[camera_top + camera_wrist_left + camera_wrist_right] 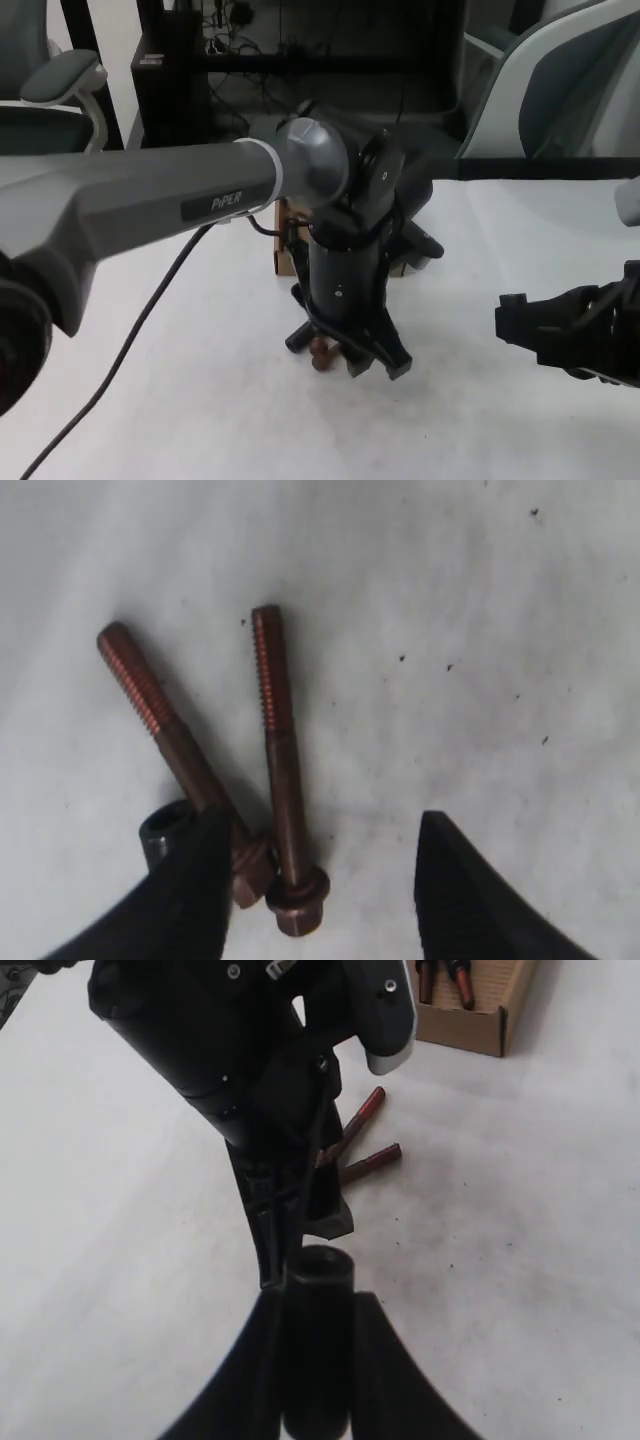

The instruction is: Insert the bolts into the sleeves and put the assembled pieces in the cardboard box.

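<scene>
Two copper bolts lie side by side on the white bench, one (283, 760) straight and one (165, 720) slanted, their heads close together. My left gripper (320, 900) hangs open right over those heads, one finger (190, 900) on each side. A dark sleeve end (165, 830) pokes out beside one finger. In the high view the left gripper (350, 355) points down at the bolts (322, 357). My right gripper (315, 1360) is shut on a black sleeve (318, 1300), held a short way from the left gripper and well above the bench. The cardboard box (480, 1005) stands beyond the bolts (365, 1135).
The cardboard box (284, 255) sits behind the left arm and holds a few assembled pieces (445, 980). A black cable (140, 330) trails across the bench on the left. Chairs and a dark stand are beyond the bench's far edge.
</scene>
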You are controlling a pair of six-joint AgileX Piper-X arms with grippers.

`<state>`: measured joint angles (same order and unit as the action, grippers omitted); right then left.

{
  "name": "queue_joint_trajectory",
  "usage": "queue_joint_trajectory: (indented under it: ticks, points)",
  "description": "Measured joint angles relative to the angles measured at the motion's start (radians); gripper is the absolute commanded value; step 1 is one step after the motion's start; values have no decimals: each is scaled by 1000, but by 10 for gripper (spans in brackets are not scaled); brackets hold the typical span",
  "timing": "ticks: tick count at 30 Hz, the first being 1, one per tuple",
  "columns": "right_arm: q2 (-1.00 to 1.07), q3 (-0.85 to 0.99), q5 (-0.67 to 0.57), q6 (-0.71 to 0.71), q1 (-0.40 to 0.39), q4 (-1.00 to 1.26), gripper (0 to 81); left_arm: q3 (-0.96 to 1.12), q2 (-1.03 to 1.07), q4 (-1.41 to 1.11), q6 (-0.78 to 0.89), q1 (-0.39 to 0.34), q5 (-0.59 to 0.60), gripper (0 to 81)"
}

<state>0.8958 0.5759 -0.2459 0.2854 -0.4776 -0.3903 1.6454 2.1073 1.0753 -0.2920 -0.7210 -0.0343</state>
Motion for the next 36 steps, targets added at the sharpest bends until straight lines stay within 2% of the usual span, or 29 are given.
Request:
queue_joint_trajectory:
  ticks: [15, 21, 36]
  points:
    - [0, 0, 0, 0, 0, 0, 4, 0, 0, -41, 0, 0, 22, 547]
    - [0, 0, 0, 0, 0, 0, 4, 0, 8, -43, -12, 0, 34, 473]
    - [0, 0, 0, 0, 0, 10, 4, 0, 41, -52, -22, 13, 14, 473]
